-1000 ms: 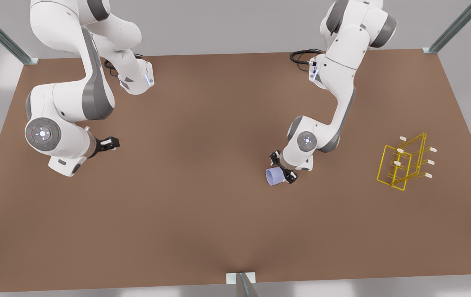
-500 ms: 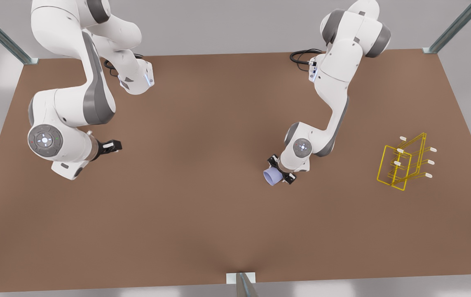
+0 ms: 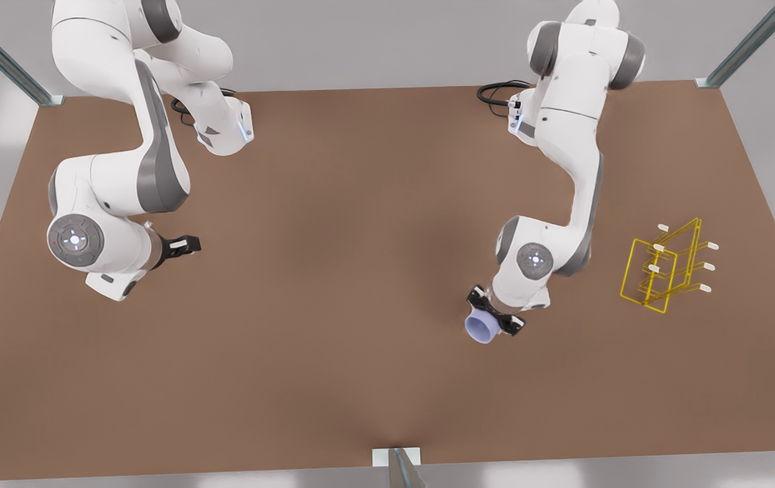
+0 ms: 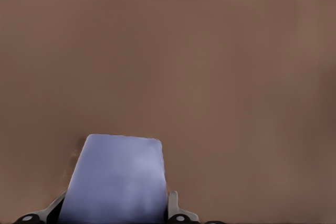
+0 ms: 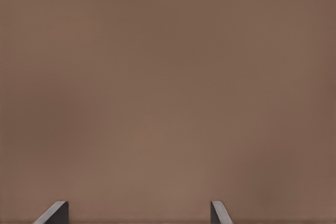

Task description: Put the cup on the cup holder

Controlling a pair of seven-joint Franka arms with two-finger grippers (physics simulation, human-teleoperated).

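The lavender-blue cup [image 3: 481, 329] hangs above the brown table, right of centre in the front view, its open mouth turned toward the camera. My left gripper [image 3: 495, 317] is shut on the cup. In the left wrist view the cup [image 4: 118, 182] sits between the fingers [image 4: 174, 207], over bare table. The yellow wire cup holder [image 3: 665, 268] with white-tipped prongs stands on the table further to the front view's right, well apart from the cup. My right gripper [image 3: 182, 245] waits at the front view's left, and its fingers [image 5: 216, 211] are spread open with nothing between them.
The brown table [image 3: 333, 379] stretches wide between the two arms and toward its front edge. Metal frame posts [image 3: 746, 44] rise at the back corners, and a bracket [image 3: 397, 461] sits at the front edge's middle.
My left gripper has carried the cup toward the table's front and the front view's right, closer to the cup holder. The right arm shifted only slightly.
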